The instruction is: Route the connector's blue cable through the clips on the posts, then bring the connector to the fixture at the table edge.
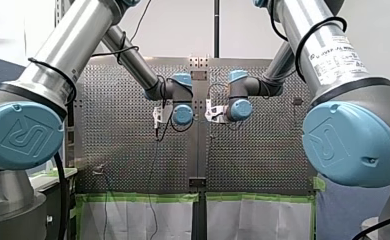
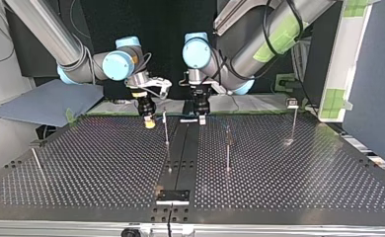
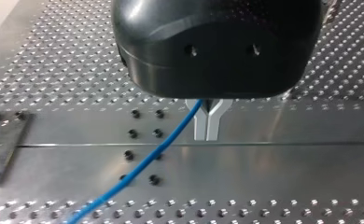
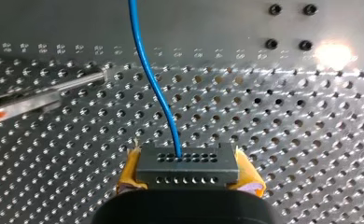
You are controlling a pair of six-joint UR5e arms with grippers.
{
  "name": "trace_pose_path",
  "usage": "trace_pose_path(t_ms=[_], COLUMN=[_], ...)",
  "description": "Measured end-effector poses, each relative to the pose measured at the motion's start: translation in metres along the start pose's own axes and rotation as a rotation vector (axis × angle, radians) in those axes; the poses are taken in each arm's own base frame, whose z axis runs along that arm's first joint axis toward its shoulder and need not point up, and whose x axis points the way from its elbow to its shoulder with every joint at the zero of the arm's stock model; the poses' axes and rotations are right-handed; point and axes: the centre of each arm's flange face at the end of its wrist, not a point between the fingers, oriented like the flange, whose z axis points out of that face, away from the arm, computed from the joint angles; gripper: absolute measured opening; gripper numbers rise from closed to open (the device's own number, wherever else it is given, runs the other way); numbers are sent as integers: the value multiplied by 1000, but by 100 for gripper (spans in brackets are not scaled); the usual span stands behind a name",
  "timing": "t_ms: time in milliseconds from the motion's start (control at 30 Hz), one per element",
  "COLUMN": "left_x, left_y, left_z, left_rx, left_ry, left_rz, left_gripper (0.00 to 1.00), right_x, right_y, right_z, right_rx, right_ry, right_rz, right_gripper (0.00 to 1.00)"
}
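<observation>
Connector point(image 4: 188, 161) — in vert. right end effector point(image 4: 189, 176)

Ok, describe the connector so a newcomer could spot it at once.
Start at my right gripper, the one with yellow pads. The connector is the dark grey block clamped between them, with two rows of holes; it alone has the blue cable leaving it.

Blue cable point(image 3: 143, 163): 1 end hidden behind left hand point(image 3: 206, 137), other cut off.
</observation>
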Motion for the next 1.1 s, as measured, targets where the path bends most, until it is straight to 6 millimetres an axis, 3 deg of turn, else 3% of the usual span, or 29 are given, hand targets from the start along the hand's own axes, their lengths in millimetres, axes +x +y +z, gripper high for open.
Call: trace_pose_path(t_ms=[200,600,900,1100], left_x=[21,27,58,64], left_y=[-7,-13,-21,-29], left_z=[-4,-8,-17,-24], left_rx=[19,35,51,65], left_ry=[19,20,54,55], left_rz=[11,13,36,33], left_gripper=[0,0,0,0], right_x=[-10,-36,-46,-50], right_y=[4,20,33,39], right_z=[-5,-17,-21,-23], right_rx=[-14,-46,-66,-76], right_ry=[-16,-27,-40,-46], right_rz=[1,2,1,-1], right_gripper=[0,0,0,0])
